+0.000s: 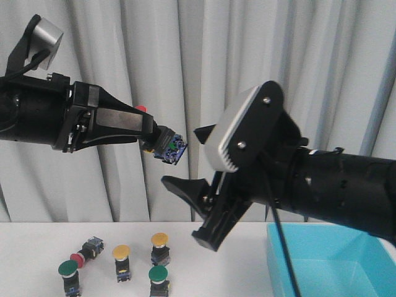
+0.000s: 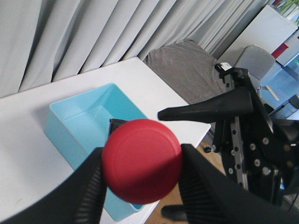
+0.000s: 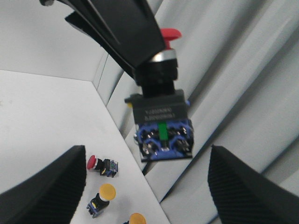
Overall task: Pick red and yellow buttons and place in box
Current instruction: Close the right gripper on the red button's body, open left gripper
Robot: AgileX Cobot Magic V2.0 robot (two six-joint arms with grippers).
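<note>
My left gripper (image 1: 150, 135) is shut on a red button (image 1: 167, 147) and holds it high in the air, its blue base toward the right arm. In the left wrist view its red cap (image 2: 141, 161) sits between my fingers. My right gripper (image 1: 180, 156) is open, its jaws spread just short of that button's base (image 3: 161, 135) without touching it. The cyan box (image 1: 334, 260) stands on the table at the right, below the right arm. A second red button (image 1: 86, 249) lies on its side, and two yellow buttons (image 1: 122, 260) (image 1: 159, 245) stand on the table at the left.
Two green-capped buttons (image 1: 69, 273) (image 1: 158, 279) stand by the yellow ones near the front edge. A white curtain hangs behind the table. The box (image 2: 84, 126) sits near the table's corner, and a grey-covered chair (image 2: 187, 65) stands beyond it.
</note>
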